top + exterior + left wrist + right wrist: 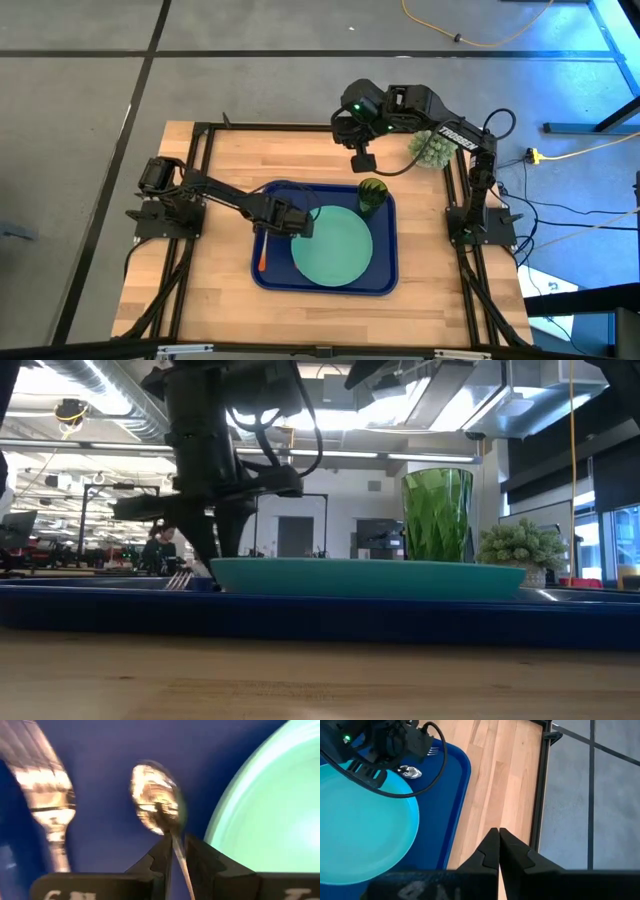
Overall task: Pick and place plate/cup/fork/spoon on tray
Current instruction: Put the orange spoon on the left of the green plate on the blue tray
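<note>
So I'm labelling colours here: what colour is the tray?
Dark blue; the tray shows best in the high view, under the plate.

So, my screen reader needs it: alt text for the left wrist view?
The left gripper pinches a spoon by its neck above the dark-blue tray. A fork lies beside it, and the mint-green plate sits opposite.
</note>
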Action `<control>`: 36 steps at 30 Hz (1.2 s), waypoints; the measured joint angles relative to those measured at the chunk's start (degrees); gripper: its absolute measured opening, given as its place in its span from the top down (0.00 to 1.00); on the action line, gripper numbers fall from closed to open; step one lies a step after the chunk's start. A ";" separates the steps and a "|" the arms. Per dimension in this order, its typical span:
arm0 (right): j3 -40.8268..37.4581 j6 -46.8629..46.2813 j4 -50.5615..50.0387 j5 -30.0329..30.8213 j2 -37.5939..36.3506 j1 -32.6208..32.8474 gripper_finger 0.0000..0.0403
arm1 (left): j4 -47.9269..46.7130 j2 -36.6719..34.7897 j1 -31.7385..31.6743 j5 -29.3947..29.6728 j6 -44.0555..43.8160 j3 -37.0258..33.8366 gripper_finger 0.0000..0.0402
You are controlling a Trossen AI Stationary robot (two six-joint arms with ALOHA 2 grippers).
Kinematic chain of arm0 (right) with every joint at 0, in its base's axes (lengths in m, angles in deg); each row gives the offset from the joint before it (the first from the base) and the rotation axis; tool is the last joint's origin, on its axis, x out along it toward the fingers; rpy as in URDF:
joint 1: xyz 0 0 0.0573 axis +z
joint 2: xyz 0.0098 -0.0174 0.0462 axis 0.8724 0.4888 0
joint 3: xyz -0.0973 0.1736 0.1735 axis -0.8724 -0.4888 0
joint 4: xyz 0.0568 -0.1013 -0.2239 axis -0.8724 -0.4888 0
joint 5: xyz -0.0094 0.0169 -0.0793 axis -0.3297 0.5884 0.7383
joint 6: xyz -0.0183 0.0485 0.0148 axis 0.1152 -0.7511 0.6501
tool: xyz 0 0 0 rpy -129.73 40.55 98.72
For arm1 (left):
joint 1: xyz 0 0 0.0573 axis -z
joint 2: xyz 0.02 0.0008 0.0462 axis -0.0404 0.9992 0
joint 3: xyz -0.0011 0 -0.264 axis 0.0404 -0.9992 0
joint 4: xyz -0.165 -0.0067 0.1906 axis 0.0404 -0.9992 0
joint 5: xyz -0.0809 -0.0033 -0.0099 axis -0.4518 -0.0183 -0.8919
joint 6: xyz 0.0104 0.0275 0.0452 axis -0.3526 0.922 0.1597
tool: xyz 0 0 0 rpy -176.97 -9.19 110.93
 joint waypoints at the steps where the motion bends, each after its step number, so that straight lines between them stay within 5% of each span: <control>1: 0.00 0.00 -0.21 0.00 0.00 0.00 0.99 | 1.34 0.48 0.02 -0.03 -0.04 0.03 0.89; 27: 0.00 1.53 -0.60 0.00 0.00 -0.02 0.99 | -1.99 2.37 -0.21 -3.73 -1.35 0.00 0.89; 36: 0.00 1.53 -0.60 0.00 0.00 -0.02 0.99 | -4.09 2.24 -0.23 -5.63 5.58 0.00 0.89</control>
